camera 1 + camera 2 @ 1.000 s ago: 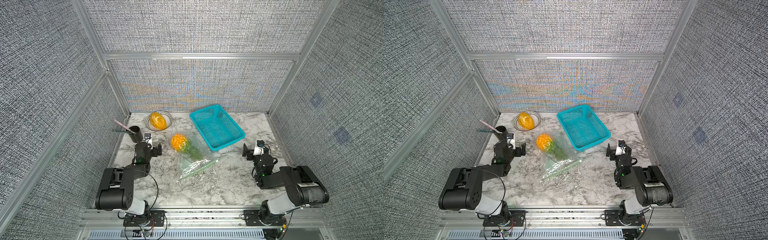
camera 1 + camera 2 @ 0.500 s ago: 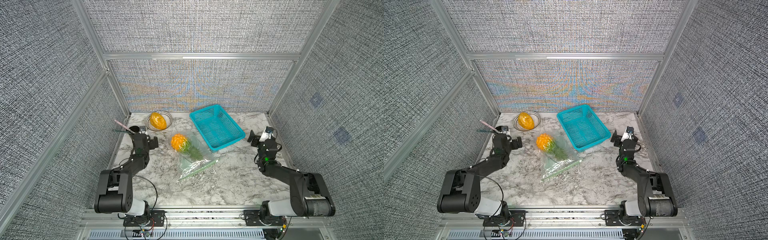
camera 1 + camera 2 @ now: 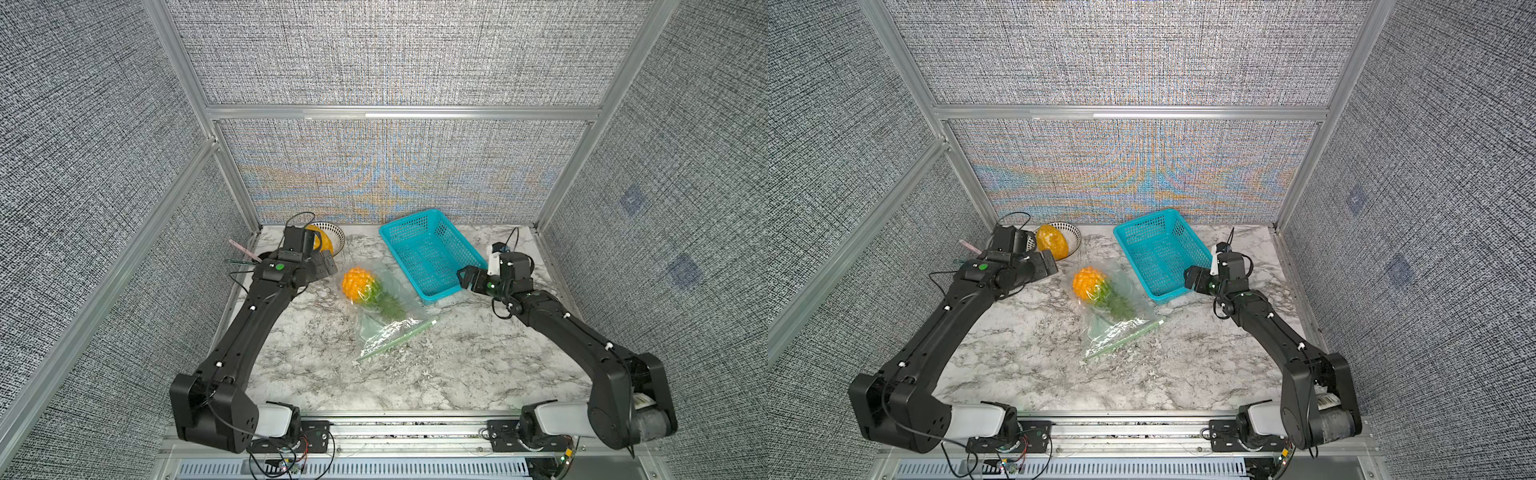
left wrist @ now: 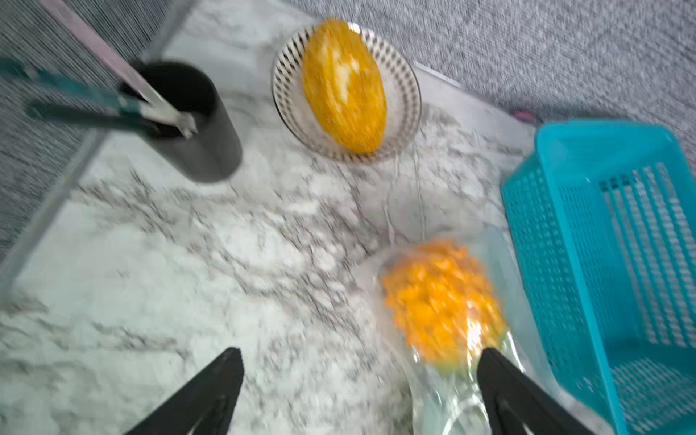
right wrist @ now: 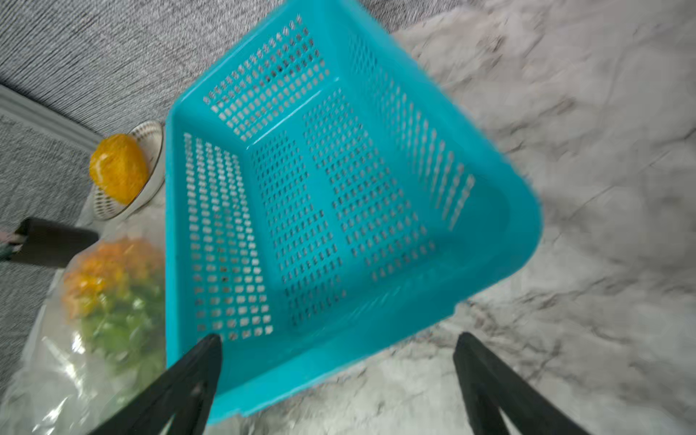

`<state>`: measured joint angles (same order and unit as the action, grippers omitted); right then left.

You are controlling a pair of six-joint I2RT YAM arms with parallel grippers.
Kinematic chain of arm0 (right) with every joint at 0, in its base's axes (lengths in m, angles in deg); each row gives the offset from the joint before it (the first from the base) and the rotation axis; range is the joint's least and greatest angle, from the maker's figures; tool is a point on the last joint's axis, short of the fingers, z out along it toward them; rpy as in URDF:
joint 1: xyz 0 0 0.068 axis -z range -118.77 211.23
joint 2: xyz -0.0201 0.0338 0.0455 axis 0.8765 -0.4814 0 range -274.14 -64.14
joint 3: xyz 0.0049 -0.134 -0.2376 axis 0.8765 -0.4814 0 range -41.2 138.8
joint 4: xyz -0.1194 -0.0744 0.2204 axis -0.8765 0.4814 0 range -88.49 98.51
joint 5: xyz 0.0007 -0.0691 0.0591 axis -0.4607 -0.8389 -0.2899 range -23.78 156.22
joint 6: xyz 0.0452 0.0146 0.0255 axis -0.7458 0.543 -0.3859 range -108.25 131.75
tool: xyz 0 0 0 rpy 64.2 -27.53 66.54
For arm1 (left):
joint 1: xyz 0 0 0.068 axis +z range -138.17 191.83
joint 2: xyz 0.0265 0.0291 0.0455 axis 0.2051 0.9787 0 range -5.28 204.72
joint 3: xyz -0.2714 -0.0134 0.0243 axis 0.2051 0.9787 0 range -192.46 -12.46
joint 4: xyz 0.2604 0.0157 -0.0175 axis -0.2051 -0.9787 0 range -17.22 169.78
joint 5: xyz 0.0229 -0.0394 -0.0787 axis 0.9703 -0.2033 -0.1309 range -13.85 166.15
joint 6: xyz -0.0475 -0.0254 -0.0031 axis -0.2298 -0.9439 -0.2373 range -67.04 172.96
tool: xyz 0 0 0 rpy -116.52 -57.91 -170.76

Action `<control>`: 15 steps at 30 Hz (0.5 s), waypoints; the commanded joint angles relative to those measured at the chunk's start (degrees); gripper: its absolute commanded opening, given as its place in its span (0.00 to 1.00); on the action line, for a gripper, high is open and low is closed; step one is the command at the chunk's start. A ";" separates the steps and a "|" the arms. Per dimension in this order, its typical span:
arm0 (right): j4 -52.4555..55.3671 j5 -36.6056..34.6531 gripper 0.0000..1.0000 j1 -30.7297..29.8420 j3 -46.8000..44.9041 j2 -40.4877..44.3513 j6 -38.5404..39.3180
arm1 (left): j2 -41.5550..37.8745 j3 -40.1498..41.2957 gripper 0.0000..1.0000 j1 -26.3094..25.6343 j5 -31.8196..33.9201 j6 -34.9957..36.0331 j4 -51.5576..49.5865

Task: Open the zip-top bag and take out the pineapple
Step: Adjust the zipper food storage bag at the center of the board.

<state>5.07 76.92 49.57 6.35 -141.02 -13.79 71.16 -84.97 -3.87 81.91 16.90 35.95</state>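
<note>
Just beside the zip-top bag sits a teal basket

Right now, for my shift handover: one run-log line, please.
left tool open | right tool open | pineapple in zip-top bag | nothing held

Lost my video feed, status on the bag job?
Jaws open, empty: left gripper, right gripper, both off the zip-top bag. Inside it the pineapple, on the table. Close by, teal basket; zip strip unobstructed.

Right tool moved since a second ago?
Yes. The right tool went farther from its base and toward the basket, and is now beside the basket's near corner.
</note>
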 commanded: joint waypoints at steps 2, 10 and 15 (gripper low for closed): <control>-0.51 13.30 0.97 -0.79 -5.68 1.62 -5.70 | -2.03 2.62 0.99 -2.74 -7.15 -11.59 -7.36; -12.20 19.54 0.90 -7.63 -11.19 -1.47 -14.82 | -1.81 3.88 1.00 -6.38 -11.69 -10.11 -9.87; -16.05 18.96 0.81 -11.19 -12.67 -3.56 -16.26 | -2.05 3.49 1.00 -9.44 -9.50 -5.93 -13.08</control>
<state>-6.41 95.24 39.25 -6.33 -143.84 -28.22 69.63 -81.23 -11.98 71.33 7.92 25.61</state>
